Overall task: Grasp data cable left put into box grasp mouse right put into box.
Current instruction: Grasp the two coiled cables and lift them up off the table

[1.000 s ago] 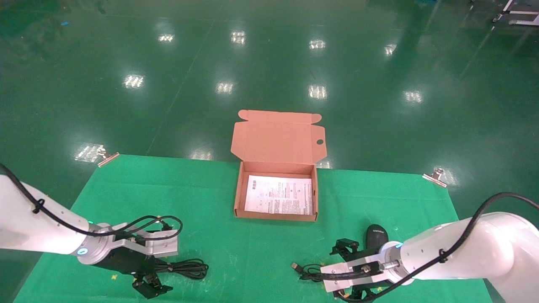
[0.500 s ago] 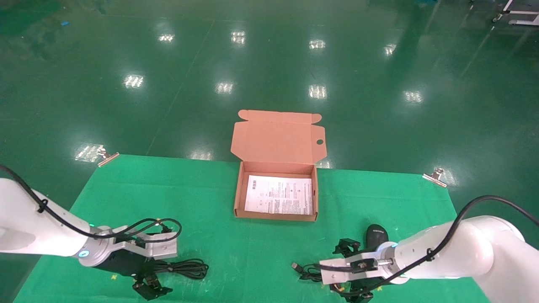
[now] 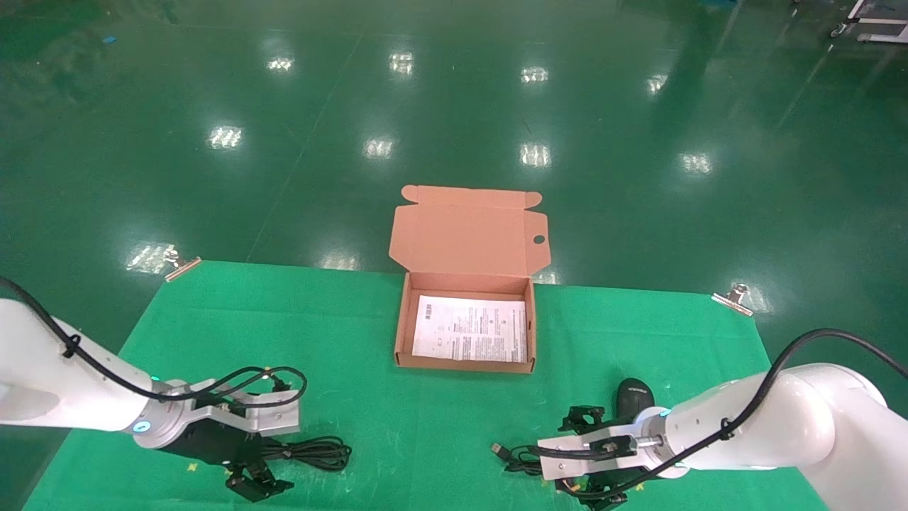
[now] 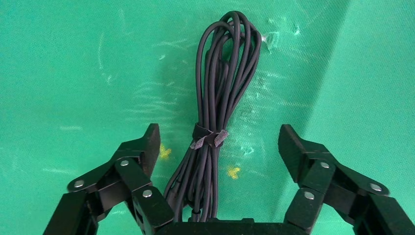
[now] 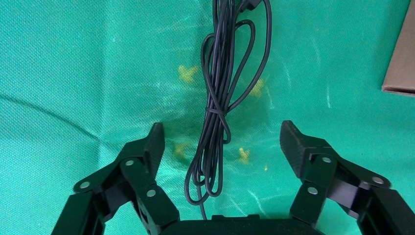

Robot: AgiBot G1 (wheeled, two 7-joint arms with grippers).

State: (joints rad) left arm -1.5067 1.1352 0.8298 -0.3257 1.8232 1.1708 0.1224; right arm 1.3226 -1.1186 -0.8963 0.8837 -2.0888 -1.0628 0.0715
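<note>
The data cable [image 3: 319, 453], a black tied bundle, lies on the green cloth at the front left. My left gripper [image 3: 280, 454] is open and low over it. In the left wrist view the bundle [image 4: 222, 73] runs between the spread fingers of that gripper [image 4: 220, 139], with its tie level with the tips. The black mouse [image 3: 633, 399] sits at the front right. Its cord and USB plug [image 3: 498, 448] trail left. My right gripper [image 3: 550, 460] is open over the coiled cord [image 5: 218, 112], which lies between the fingers of that gripper [image 5: 220, 142]. The box [image 3: 464, 365] stands open at the table's middle, with a leaflet [image 3: 469, 328] inside.
The box lid [image 3: 468, 238] stands up behind the box, past the table's far edge. Metal clips [image 3: 182, 266] [image 3: 734, 298] hold the cloth at the far corners. A box corner [image 5: 401, 63] shows in the right wrist view. The green floor lies beyond the table.
Both grippers have sunk a little toward the cloth, the right one more. Both stay open. The cable, mouse and box have not moved.
</note>
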